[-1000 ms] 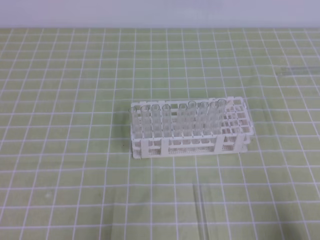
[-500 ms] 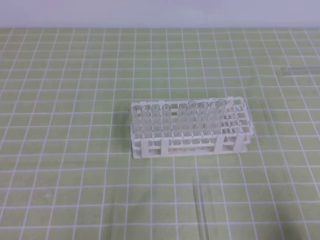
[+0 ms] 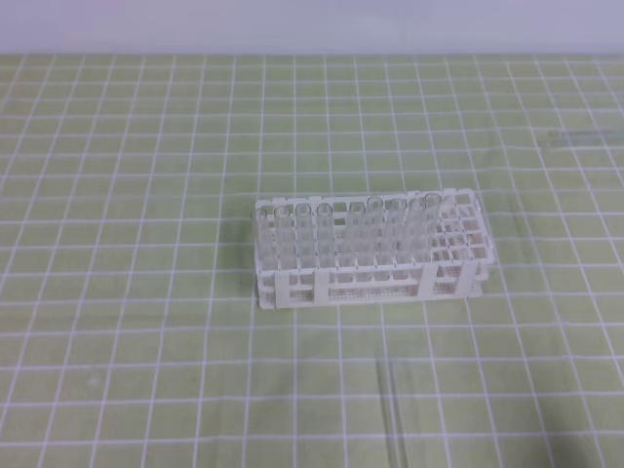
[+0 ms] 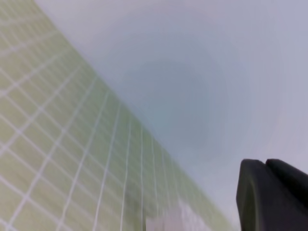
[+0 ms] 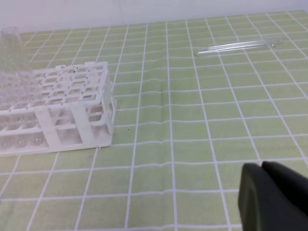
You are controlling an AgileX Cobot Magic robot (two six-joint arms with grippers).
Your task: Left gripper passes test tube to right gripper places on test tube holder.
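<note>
- high view: neither arm shows. the white test tube holder (image 3: 369, 255) stands near the middle of the green checked mat (image 3: 117, 292), with clear tubes (image 3: 322, 234) upright in its left and middle holes. a loose test tube (image 3: 392, 409) lies by the mat's near edge, faint. another tube (image 3: 585, 136) lies near the right edge.
- left wrist view: blurred; only a dark corner of the left gripper (image 4: 272, 195) shows, shut, holding nothing visible.
- right wrist view: the right gripper (image 5: 272, 197) is cut off at the bottom corner, shut and empty. the holder's left part is out of frame.
</note>
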